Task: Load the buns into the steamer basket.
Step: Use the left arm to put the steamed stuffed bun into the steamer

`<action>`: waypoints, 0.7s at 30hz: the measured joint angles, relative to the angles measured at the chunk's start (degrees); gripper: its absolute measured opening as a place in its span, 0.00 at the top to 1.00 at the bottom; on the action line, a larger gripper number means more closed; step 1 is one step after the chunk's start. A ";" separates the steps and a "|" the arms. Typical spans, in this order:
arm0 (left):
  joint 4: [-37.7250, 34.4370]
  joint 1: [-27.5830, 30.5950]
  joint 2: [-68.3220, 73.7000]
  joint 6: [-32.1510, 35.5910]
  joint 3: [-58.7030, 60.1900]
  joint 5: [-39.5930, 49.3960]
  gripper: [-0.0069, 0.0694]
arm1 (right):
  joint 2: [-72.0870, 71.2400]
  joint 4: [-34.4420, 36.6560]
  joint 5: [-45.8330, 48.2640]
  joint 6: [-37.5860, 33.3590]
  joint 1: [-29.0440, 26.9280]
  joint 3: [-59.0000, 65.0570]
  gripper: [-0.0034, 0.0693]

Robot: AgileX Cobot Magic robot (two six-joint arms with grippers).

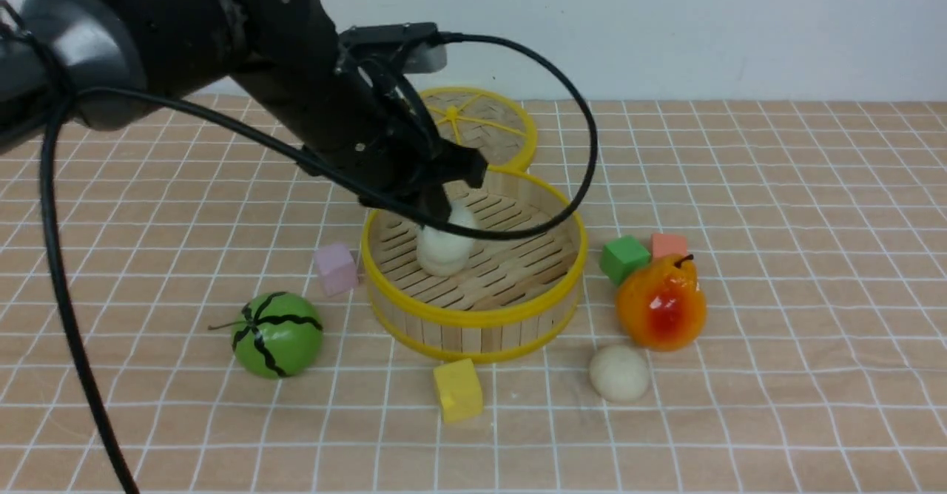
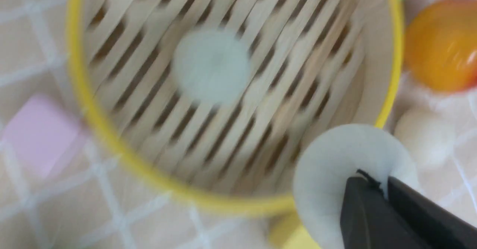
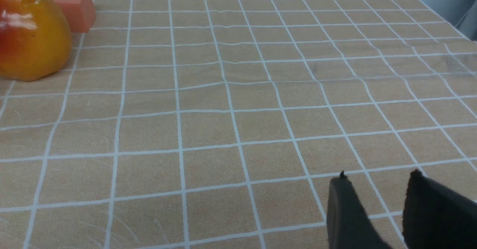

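The steamer basket point(image 1: 473, 318) stands mid-table, with one off-white bun point(image 1: 442, 251) on its slatted floor. My left gripper point(image 1: 442, 209) hangs over the basket, shut on a second bun point(image 1: 464, 219) held just above the first. In the left wrist view the gripper point(image 2: 376, 182) pinches this bun point(image 2: 335, 167) over the basket's rim point(image 2: 78, 73), and the resting bun point(image 2: 210, 66) shows inside. A third bun point(image 1: 620, 373) lies on the cloth right of the basket and also shows in the left wrist view point(image 2: 425, 137). My right gripper point(image 3: 378, 176) is open and empty above bare cloth.
The flat woven lid point(image 1: 481, 120) lies behind the basket. An orange pear toy point(image 1: 661, 302), a green cube point(image 1: 624, 258) and an orange cube point(image 1: 669, 244) sit to its right. A yellow cube point(image 1: 458, 389) is in front, with a pink cube point(image 1: 336, 268) and green melon toy point(image 1: 277, 333) to the left.
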 joint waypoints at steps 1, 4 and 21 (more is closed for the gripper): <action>-0.05 -0.41 1.01 0.54 0.00 -1.69 0.92 | 0.00 0.00 0.00 0.00 0.00 0.00 0.62; -0.11 -2.50 5.17 2.28 0.00 -5.31 0.92 | 0.00 0.00 0.00 0.00 0.00 0.00 0.62; 5.33 -4.81 11.55 -3.23 0.00 -12.51 0.78 | 0.00 0.00 0.00 0.00 0.00 0.00 0.62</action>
